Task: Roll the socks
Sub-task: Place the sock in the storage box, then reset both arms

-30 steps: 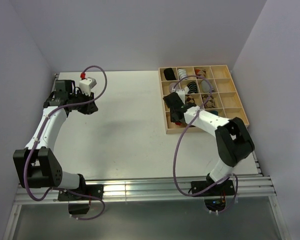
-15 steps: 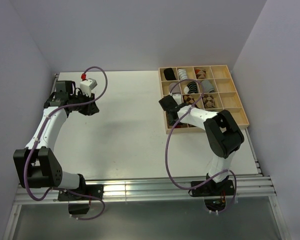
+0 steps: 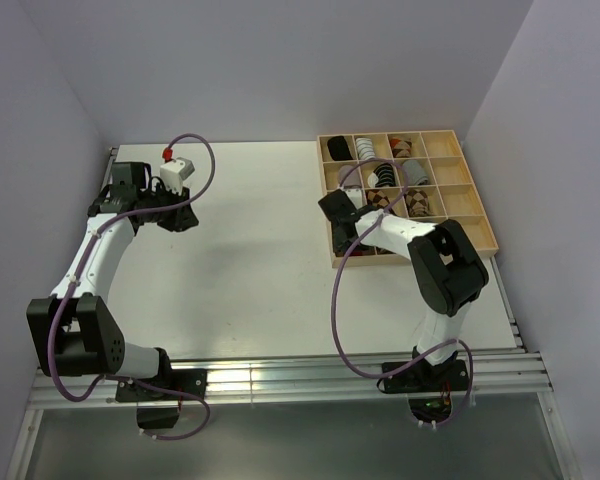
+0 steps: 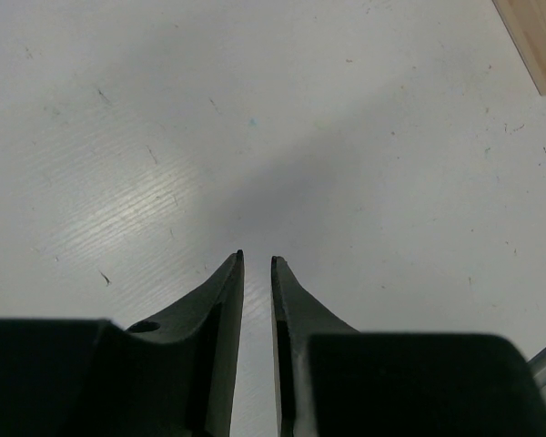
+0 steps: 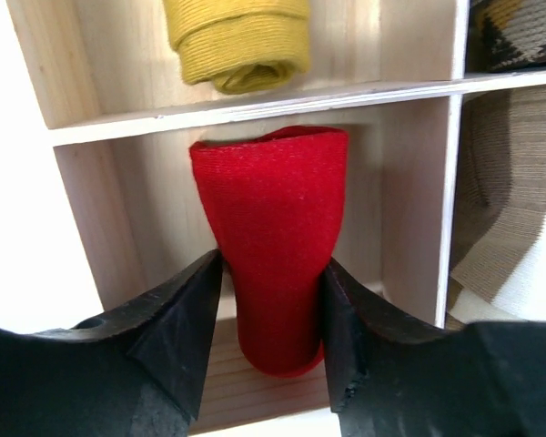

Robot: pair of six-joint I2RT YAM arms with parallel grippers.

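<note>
The plain red sock point(image 5: 278, 228) stands as a rolled bundle in a compartment of the wooden tray point(image 5: 82, 191). My right gripper point(image 5: 271, 259) is opening around it, one finger on each side. In the top view this gripper point(image 3: 338, 207) is at the tray's left column. A brown-and-cream striped sock point(image 5: 519, 209) lies in the compartment to the right. I cannot make out the dark teal sock. My left gripper point(image 4: 257, 257) is shut and empty over bare white table, at the far left in the top view point(image 3: 183, 216).
A yellow sock bundle point(image 5: 241, 41) fills the compartment beyond the red sock. The divided tray point(image 3: 480, 215) at the table's right back holds several other bundles. Grey walls close in the left, back and right sides.
The right arm has swung its elbow inward and the gripper has moved down at the tray's left column. The left arm has barely moved.
</note>
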